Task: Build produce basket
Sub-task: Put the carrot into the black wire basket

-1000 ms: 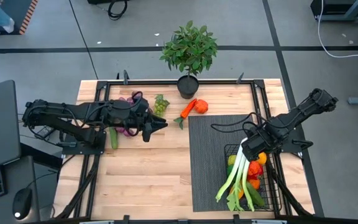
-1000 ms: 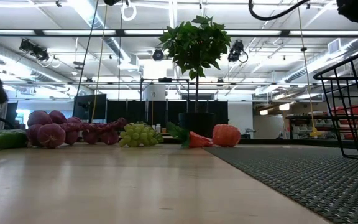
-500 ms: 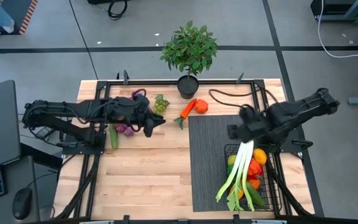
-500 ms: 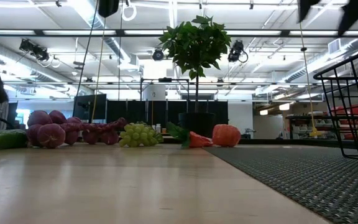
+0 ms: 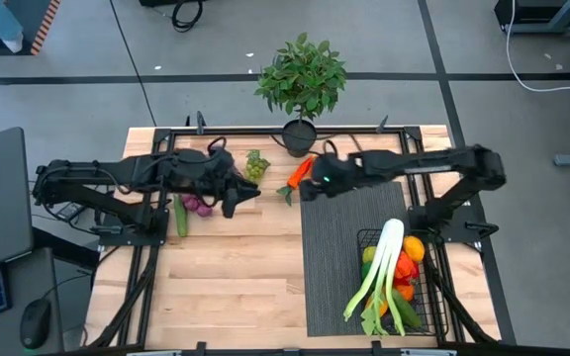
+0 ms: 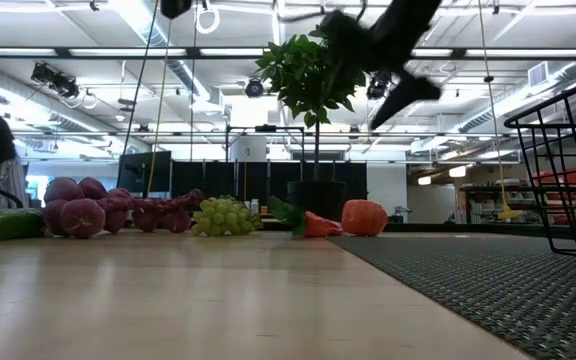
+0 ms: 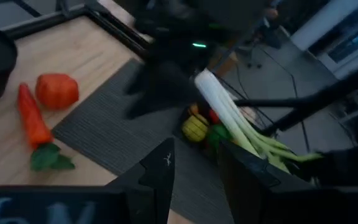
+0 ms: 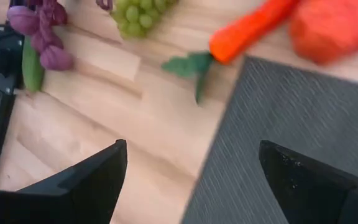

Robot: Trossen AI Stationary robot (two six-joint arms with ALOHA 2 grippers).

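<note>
Right gripper (image 5: 308, 188) hovered jaws wide by carrot (image 5: 298, 173), upper centre — likely stiff, light; grab mid-body. Left gripper (image 5: 248, 194) narrow, empty — centre-left.

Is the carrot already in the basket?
No, in the high view the carrot lies on the bare table beside the mat, outside the basket.

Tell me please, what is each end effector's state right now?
Left end effector: partly open, holding nothing, above the table.
Right end effector: open wide, empty, near the carrot.
</note>
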